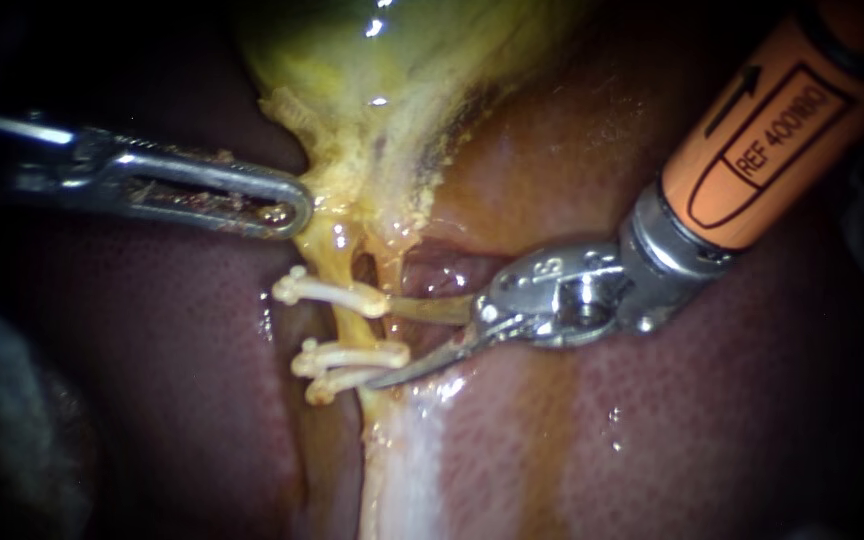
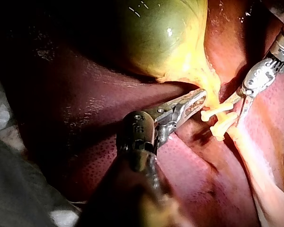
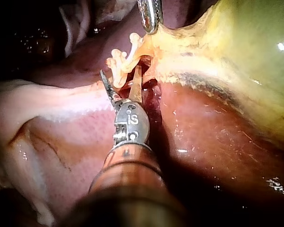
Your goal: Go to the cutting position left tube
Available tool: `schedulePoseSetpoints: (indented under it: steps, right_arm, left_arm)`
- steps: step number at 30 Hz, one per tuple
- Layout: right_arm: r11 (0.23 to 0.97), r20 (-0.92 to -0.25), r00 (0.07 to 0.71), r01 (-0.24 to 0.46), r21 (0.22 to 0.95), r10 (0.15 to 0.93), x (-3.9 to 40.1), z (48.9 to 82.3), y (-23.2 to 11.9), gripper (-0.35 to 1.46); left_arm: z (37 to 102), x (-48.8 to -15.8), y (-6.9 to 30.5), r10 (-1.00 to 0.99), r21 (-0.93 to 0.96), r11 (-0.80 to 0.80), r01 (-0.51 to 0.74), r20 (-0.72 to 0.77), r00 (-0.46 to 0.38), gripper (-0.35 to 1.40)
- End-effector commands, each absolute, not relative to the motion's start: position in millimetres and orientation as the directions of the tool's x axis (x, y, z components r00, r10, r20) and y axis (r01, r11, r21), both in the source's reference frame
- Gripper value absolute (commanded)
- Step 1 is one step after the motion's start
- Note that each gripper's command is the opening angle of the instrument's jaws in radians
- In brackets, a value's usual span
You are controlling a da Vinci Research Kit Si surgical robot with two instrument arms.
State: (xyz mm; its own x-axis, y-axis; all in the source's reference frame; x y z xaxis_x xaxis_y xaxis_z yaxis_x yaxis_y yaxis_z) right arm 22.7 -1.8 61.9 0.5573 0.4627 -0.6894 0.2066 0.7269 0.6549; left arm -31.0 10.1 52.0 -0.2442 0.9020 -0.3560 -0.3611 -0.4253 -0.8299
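Left instrument (image 1: 290, 208): jaws closed on the yellow neck of the gallbladder (image 1: 382, 120), just above the clips. Left tube (image 1: 355, 325) runs down over the liver (image 1: 152, 380), with an upper clip (image 1: 330, 292) and lower clips (image 1: 347, 358) across it. Right instrument (image 1: 382, 345): blades apart, gripping nothing, tips at the tube's bare stretch between the clips.

Liver (image 1: 152, 400) and gallbladder (image 1: 382, 60) wet, glossy — clips (image 1: 352, 355) matt white plastic; right instrument (image 1: 422, 340) polished metal.
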Motion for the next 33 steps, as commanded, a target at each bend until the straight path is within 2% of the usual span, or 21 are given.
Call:
schedulePoseSetpoints:
  steps: [1, 4, 8, 12, 17, 28, 33]
  right_arm:
    - [0.726, -0.698, 0.548, 0.219, 0.652, 0.461, 23.1, 61.9, -1.8, 1.3]
    - [0.735, -0.719, 0.512, 0.225, 0.64, 0.469, 24.2, 61.9, -1.9, 1.3]
    - [0.725, -0.711, 0.487, 0.205, 0.657, 0.507, 25.7, 61.6, -2.5, 1.3]
    - [0.691, -0.677, 0.476, 0.18, 0.7, 0.562, 26.9, 61.2, -2.9, 1.3]
    - [0.633, -0.606, 0.446, 0.109, 0.767, 0.658, 28.6, 60.9, -2.8, 1.36]
    - [0.605, -0.575, 0.428, 0.079, 0.792, 0.697, 29.7, 60.6, -2.6, 1.36]
    - [0.592, -0.571, 0.406, 0.087, 0.802, 0.714, 30.3, 59.4, -2.6, 1.38]
  left_arm:
    - [52.0, -31.0, 10.1, 0.902, -0.83, -0.425, -0.361, -0.356, -0.244, -0.35]
    - [52.0, -31.0, 10.1, 0.902, -0.83, -0.425, -0.361, -0.356, -0.244, -0.35]
    - [52.0, -31.0, 10.1, 0.902, -0.83, -0.425, -0.361, -0.356, -0.244, -0.35]
    - [52.0, -31.1, 10.1, 0.902, -0.83, -0.425, -0.362, -0.356, -0.244, -0.35]
    - [52.0, -31.1, 10.1, 0.902, -0.83, -0.425, -0.362, -0.356, -0.244, -0.35]
    - [52.0, -31.1, 10.1, 0.902, -0.83, -0.425, -0.362, -0.356, -0.244, -0.35]
    - [52.0, -31.2, 10.1, 0.902, -0.83, -0.425, -0.362, -0.356, -0.244, -0.35]
